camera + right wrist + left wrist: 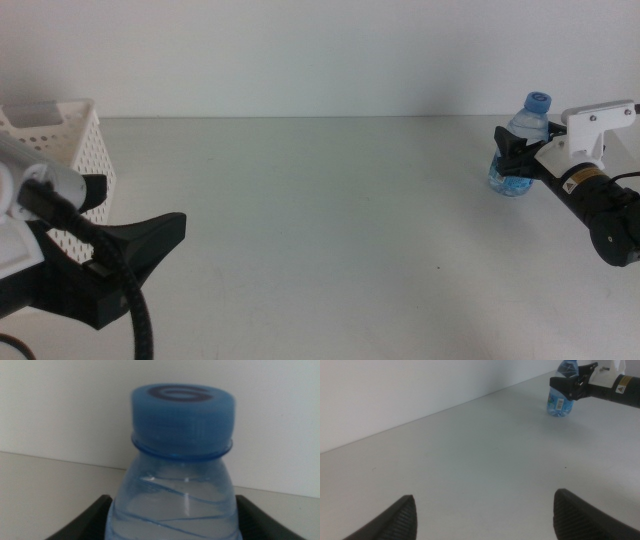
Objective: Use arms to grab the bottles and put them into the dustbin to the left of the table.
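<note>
- Middle view: the right gripper (514, 153) had its jaws around the body of the water bottle (522, 146), which stood upright on the table (320, 220). The dustbin (60, 160) sat just behind the left gripper (150, 240), far from the bottle.
- Left wrist view: the left gripper's jaws were spread with nothing between them; the bottle stood well beyond them.
- Right wrist view: the bottle sat between the right jaws below its blue cap (182, 415), apparently pinched. The thin clear plastic looked light, smooth and easily dented, so a mid-body hold seemed best.
</note>
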Motion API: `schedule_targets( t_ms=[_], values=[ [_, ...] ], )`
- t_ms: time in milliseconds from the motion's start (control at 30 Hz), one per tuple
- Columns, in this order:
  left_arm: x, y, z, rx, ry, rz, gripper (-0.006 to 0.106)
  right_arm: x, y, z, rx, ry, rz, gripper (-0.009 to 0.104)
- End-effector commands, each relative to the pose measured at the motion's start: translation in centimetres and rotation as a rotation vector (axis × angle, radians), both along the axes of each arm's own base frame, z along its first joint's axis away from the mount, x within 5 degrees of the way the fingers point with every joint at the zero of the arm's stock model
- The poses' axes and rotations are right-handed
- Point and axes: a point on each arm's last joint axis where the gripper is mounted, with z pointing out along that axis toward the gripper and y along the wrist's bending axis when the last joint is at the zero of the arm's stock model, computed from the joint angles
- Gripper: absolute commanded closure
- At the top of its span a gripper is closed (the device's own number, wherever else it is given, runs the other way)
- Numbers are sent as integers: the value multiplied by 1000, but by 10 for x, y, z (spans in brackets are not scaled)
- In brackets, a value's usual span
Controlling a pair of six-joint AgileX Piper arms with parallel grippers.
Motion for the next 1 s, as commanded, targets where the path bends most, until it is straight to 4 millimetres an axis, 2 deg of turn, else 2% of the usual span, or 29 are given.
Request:
schedule_targets(
  t_ms=[0, 67, 100, 167, 267, 433, 567, 633, 733, 833, 967],
  values=[
    [2, 0, 16, -73, -73, 14, 7, 4, -1, 33, 5, -141, 3, 64],
    [2, 0, 16, -73, -73, 14, 7, 3, 1, 33, 11, -138, 28, 91],
    [2, 0, 16, -73, -73, 14, 7, 3, 4, 34, 27, -143, 58, 96],
    [2, 0, 16, -73, -73, 14, 7, 1, 17, 42, 47, -177, 150, 96],
    [2, 0, 16, -73, -73, 14, 7, 1, 50, 61, 43, -228, 320, 96],
    [2, 0, 16, -73, -73, 14, 7, 6, 132, 100, 76, -270, 553, 96],
    [2, 0, 16, -73, -74, 14, 7, -1, 193, 114, 69, -258, 679, 96],
    [2, 0, 16, -73, -74, 14, 7, -6, 222, 114, 63, -254, 731, 96],
    [2, 0, 16, -73, -74, 14, 7, -12, 253, 106, 57, -242, 787, 96],
    [2, 0, 16, -73, -74, 14, 7, -14, 271, 91, 68, -220, 819, 96],
    [2, 0, 16, -73, -74, 14, 7, -16, 279, 75, 81, -201, 843, 96]
  ],
)
